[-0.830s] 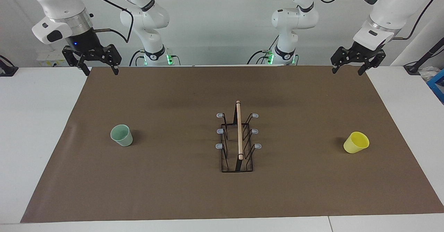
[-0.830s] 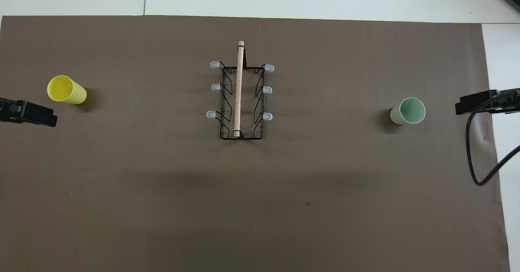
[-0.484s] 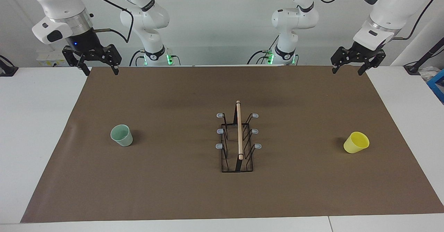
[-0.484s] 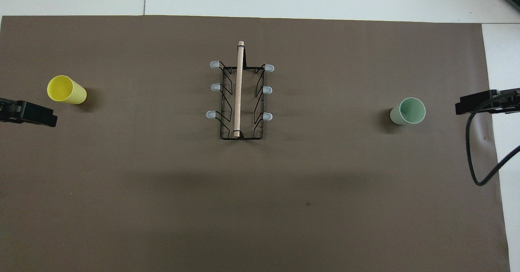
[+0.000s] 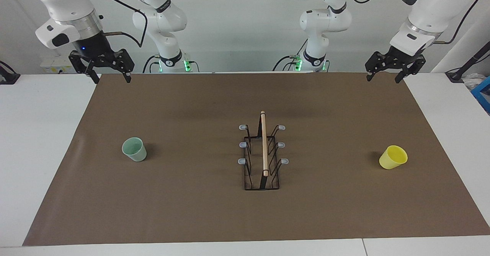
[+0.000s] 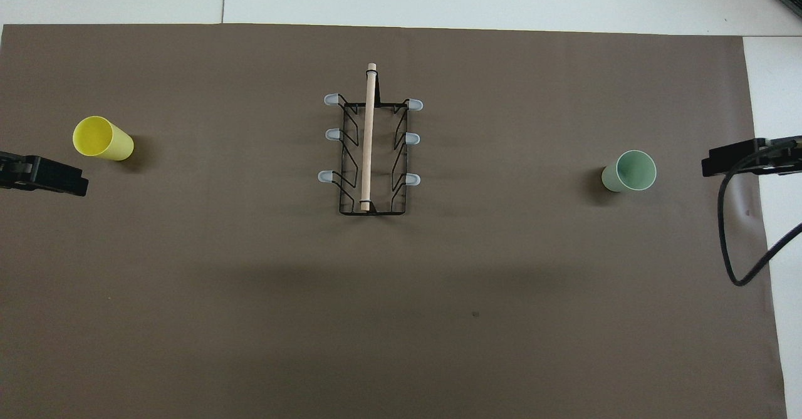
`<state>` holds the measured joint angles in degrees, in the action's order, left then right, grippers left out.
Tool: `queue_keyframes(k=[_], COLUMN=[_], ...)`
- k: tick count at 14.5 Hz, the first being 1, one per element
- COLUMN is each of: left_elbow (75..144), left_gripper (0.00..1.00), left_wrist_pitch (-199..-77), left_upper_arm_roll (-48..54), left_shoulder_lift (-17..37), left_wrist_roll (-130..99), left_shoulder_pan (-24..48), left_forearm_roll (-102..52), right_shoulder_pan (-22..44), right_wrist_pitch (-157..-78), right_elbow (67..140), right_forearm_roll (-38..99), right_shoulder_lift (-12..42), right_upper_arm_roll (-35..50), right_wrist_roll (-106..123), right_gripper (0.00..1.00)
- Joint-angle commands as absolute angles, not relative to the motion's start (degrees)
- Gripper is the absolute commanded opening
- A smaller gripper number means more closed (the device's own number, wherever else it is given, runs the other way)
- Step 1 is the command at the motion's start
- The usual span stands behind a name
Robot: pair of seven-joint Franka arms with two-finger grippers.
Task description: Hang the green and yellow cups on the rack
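Facing view shows the rack point(image 5: 262, 156) mid-mat with all 6 prongs bare. Green cup point(image 5: 134, 149) stands well apart toward the right arm's end, yellow cup point(image 5: 393, 157) toward the left arm's. Both the left gripper point(image 5: 383, 76) and right gripper point(image 5: 111, 77) hover open, empty. Best approach: descend squarely over each rim, pinch 1 wall.

We see two white arms with rounded joints, black wrist collars and trailing black cables, green lights at their bases, and black skeletal grippers.
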<state>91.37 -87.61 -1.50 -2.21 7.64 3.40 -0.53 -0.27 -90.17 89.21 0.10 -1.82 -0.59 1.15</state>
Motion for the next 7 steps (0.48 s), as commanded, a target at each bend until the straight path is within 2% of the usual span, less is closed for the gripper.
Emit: queue_keyframes(k=[1, 7], left_elbow=[93.2, 93.0], left_gripper=[1.00, 1.00], left_wrist_pitch=[-87.4, -87.2], left_upper_arm_roll=[-1.7, -2.3], left_shoulder_lift=[-3.9, -3.2], left_wrist_roll=[6.9, 6.7], left_shoulder_pan=[3.4, 3.5], left_forearm_roll=[-0.4, -0.1], right_shoulder_pan=[0.1, 0.0], right_wrist_pitch=[-90.0, -90.1], right_elbow=[89.0, 89.0], right_forearm_roll=[-0.8, -0.8], right_shoulder_lift=[-1.6, -1.5], right_upper_arm_roll=[-0.6, -0.6], right_wrist_roll=[0.1, 0.1], right_gripper=[1.00, 1.00])
